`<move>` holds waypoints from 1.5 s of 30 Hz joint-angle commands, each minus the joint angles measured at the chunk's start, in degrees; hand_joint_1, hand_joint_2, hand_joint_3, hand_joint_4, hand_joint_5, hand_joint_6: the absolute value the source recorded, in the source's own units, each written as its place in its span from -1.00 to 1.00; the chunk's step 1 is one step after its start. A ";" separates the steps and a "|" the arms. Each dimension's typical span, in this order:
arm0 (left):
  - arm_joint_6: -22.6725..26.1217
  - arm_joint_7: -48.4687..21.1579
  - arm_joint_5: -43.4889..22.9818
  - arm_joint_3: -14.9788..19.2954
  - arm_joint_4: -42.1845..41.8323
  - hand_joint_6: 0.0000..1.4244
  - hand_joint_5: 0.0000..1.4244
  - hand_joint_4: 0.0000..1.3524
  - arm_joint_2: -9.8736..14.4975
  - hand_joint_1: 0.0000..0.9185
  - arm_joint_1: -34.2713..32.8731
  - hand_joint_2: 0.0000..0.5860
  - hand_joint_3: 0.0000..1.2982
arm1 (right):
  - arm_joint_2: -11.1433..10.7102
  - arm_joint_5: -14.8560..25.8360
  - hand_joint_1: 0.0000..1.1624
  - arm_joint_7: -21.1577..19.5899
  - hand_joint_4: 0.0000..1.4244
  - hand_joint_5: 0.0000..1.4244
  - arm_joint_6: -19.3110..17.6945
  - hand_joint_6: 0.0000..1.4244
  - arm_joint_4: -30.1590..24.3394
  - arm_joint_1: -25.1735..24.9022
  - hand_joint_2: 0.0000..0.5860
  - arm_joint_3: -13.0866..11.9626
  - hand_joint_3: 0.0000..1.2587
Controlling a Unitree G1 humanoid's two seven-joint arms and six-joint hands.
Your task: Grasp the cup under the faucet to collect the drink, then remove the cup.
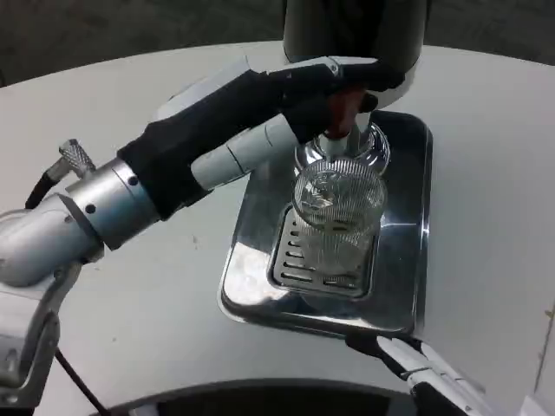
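A clear ribbed glass cup (339, 206) stands upright on the slotted grate of a steel drip tray (406, 277), right under the faucet (344, 146) of a drink dispenser (355, 30). My left hand (295, 100) reaches in from the left above the cup, its fingers closed around the faucet's red lever (343, 108). It does not touch the cup. My right hand (422, 362) hovers well above the table by the tray's front edge with outstretched fingers and nothing in them, apart from the cup. I cannot tell whether any drink is in the cup.
The dispenser's dark round body stands at the tray's back and hides the table behind it. White table (486, 156) surrounds the tray on all sides. A black cable (74, 381) runs along my left arm at the bottom left.
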 commanded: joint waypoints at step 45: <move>-12.28 0.88 9.92 -4.71 3.35 -0.92 -0.72 -0.76 4.36 -1.00 2.36 -0.73 -0.53 | 1.25 -1.16 0.26 -0.91 -0.90 -1.00 1.18 -1.00 -0.81 0.45 0.73 1.50 -0.84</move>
